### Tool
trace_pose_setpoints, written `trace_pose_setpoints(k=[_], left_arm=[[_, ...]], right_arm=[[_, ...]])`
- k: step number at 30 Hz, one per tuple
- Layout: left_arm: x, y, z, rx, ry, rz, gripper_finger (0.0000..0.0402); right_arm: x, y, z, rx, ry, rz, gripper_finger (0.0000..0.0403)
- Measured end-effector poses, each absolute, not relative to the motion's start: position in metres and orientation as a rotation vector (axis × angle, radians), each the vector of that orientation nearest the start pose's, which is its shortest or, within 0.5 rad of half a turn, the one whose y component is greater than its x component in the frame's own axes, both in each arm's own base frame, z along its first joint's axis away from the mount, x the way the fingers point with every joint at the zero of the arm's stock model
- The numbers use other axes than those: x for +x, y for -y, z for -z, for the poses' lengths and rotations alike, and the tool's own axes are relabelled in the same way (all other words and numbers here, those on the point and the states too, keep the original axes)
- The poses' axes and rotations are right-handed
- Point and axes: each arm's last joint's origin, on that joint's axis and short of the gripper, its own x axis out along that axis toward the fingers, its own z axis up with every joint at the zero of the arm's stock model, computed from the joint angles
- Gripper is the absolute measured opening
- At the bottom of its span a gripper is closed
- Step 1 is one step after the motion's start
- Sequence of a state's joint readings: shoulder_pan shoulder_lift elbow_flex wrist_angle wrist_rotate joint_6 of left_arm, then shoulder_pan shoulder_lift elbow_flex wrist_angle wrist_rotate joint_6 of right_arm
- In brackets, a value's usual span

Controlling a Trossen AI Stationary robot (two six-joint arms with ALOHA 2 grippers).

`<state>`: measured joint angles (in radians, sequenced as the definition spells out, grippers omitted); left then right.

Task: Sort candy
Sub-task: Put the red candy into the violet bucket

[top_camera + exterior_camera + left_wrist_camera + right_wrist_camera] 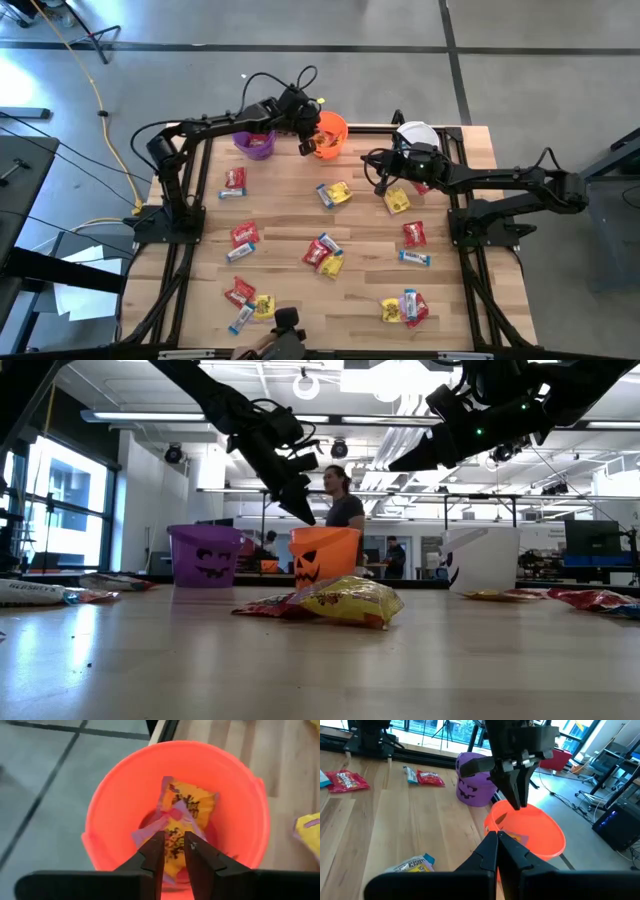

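Observation:
Candy lies scattered over the wooden table: red packets (234,180), yellow packets (397,201) and slim blue-and-white bars (414,258). My left gripper (306,143) hangs over the orange bucket (333,132), pointing down, open by a narrow gap (174,842). A yellow packet (185,810) lies flat on the bucket's bottom below the fingertips. My right gripper (382,180) is shut (497,837) and empty. It is raised over the table between the white bucket (415,133) and a yellow packet, pointing toward the orange bucket (545,835).
The purple bucket (255,143) stands at the far edge left of the orange one, the white bucket to its right. Both arms are close together over the table's far middle. A pile of packets (340,603) lies mid-table. A person (345,505) stands in the room behind.

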<state>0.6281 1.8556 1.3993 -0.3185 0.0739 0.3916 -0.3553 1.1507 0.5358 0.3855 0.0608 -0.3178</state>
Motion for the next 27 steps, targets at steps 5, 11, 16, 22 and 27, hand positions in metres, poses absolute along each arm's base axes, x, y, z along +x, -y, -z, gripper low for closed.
trace_pose_setpoints(k=[5, 11, 16, 22, 27], left_arm=[[0.324, -0.225, -0.256, 0.173, -0.643, -0.41, 0.0019], [0.302, -0.199, -0.247, 0.171, -0.396, -0.489, 0.0008], [0.281, -0.171, -0.233, 0.194, -0.291, -0.513, 0.0001], [0.265, -0.144, -0.221, 0.22, -0.217, -0.488, 0.0001], [0.258, -0.136, -0.212, 0.221, -0.212, -0.478, 0.0]], right_arm=[[0.225, 0.086, -0.23, -0.276, -0.301, 0.373, 0.0], [0.227, 0.086, -0.235, -0.223, -0.456, 0.34, 0.0], [0.225, 0.08, -0.249, -0.061, -0.667, 0.278, 0.0], [0.208, 0.06, -0.241, 0.181, -0.969, 0.151, 0.0001], [0.198, 0.043, -0.232, 0.304, -1.145, 0.158, 0.0033]])
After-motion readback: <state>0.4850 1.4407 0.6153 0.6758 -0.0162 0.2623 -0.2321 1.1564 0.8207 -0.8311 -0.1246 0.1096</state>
